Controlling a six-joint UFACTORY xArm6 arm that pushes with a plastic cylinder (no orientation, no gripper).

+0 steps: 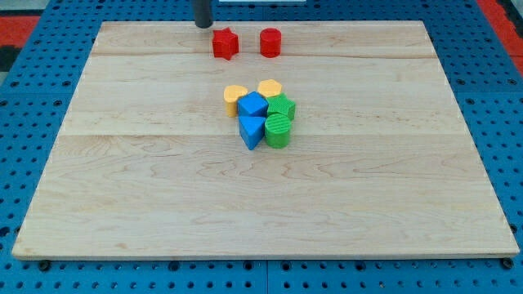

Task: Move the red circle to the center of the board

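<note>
The red circle stands near the top edge of the wooden board, a little right of the middle. A red star sits just to its left, apart from it. My tip rests at the board's top edge, up and left of the red star and further left of the red circle, touching neither.
A tight cluster sits just above the board's middle: a yellow heart, a yellow block, a blue cube, a blue triangle, and two green blocks. Blue pegboard surrounds the board.
</note>
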